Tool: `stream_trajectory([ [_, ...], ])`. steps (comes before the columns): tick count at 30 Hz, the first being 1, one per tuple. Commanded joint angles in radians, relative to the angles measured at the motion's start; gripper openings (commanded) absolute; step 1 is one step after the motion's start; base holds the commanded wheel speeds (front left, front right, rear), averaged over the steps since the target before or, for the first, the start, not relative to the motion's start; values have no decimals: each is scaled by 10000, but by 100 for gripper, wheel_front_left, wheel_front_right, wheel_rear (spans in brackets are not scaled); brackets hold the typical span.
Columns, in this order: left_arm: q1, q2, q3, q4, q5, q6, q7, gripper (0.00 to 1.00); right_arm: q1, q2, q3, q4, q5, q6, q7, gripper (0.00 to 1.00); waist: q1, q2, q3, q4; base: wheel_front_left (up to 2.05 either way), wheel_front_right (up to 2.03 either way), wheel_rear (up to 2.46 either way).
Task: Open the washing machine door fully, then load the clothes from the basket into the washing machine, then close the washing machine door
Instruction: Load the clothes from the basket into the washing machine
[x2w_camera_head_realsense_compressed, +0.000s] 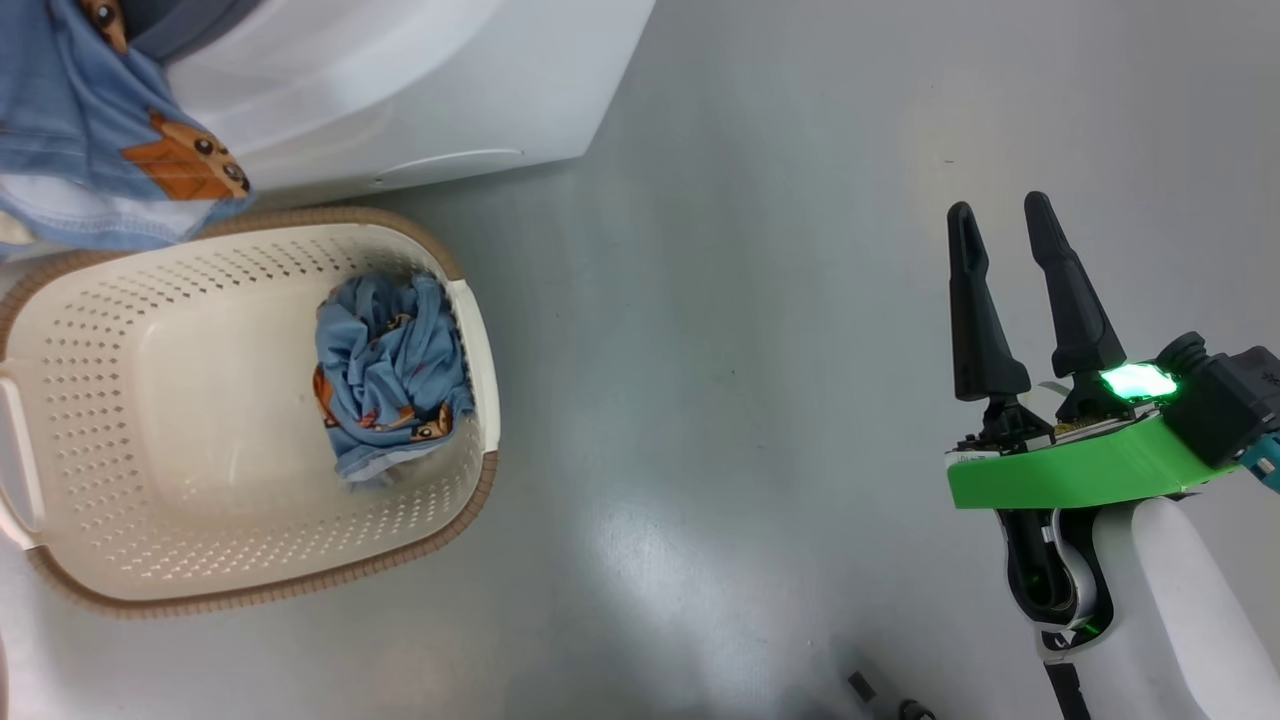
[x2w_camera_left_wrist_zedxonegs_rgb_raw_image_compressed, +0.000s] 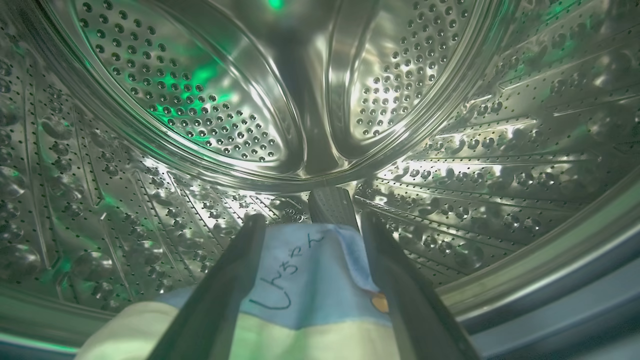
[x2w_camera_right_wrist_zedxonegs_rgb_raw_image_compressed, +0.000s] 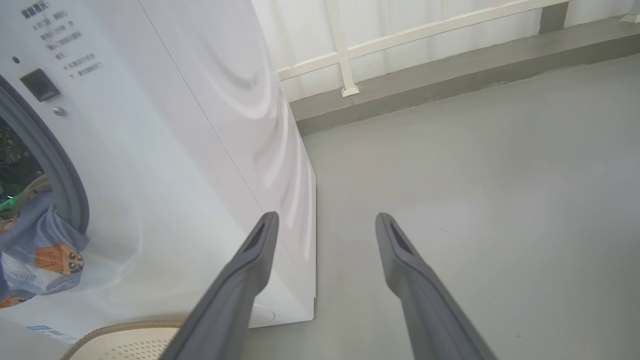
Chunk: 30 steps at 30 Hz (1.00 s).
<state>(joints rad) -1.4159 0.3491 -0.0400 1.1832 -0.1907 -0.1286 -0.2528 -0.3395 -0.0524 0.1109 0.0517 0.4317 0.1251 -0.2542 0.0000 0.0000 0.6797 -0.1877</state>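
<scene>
Washer (x2w_camera_head_realsense_compressed: 400, 90): one garment (x2w_camera_left_wrist_zedxonegs_rgb_raw_image_compressed: 310, 270) laid in its drum between the spread fingers of the released left gripper (x2w_camera_left_wrist_zedxonegs_rgb_raw_image_compressed: 312, 230), tail hung over its mouth. This garment may be dragged out on withdrawal. Second garment (x2w_camera_head_realsense_compressed: 390, 375) kept in basket (x2w_camera_head_realsense_compressed: 200, 290) before it. Right gripper (x2w_camera_head_realsense_compressed: 998, 206) released, beside it.

The left gripper (x2w_camera_left_wrist_zedxonegs_rgb_raw_image_compressed: 311, 221) has its two fingers spread apart. The right gripper (x2w_camera_head_realsense_compressed: 998, 203) reaches out from its pale forearm (x2w_camera_head_realsense_compressed: 1150, 600), fingers likewise parted and pointing forward.

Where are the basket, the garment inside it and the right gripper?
basket (x2w_camera_head_realsense_compressed: 487, 490), head view, brown rim, right side.
garment in the basket (x2w_camera_head_realsense_compressed: 392, 375), head view, crumpled middle.
right gripper (x2w_camera_head_realsense_compressed: 1000, 206), head view, midway between fingertips.
</scene>
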Motion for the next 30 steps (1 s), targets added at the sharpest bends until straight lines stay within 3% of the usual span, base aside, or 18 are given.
stream_trajectory([
  [1, 46, 426, 13, -165, -61, -5, -73, 100, 200, 22, 176, -189, -11, 56, -76, 100, 0, 0, -39, 37, 0, 0, 0],
  [11, 1277, 234, 548, -1954, -530, -15, -87, 100, 254, 22, 147, -139, -142, 56, -76, 100, 0, 0, -375, 156, 0, 0, 0],
  [30, 4955, -886, 1872, -5162, -452, -20, -89, 100, 713, -200, -237, 29, -467, 56, -76, 100, 0, 0, -1551, 630, 0, 0, 0],
])
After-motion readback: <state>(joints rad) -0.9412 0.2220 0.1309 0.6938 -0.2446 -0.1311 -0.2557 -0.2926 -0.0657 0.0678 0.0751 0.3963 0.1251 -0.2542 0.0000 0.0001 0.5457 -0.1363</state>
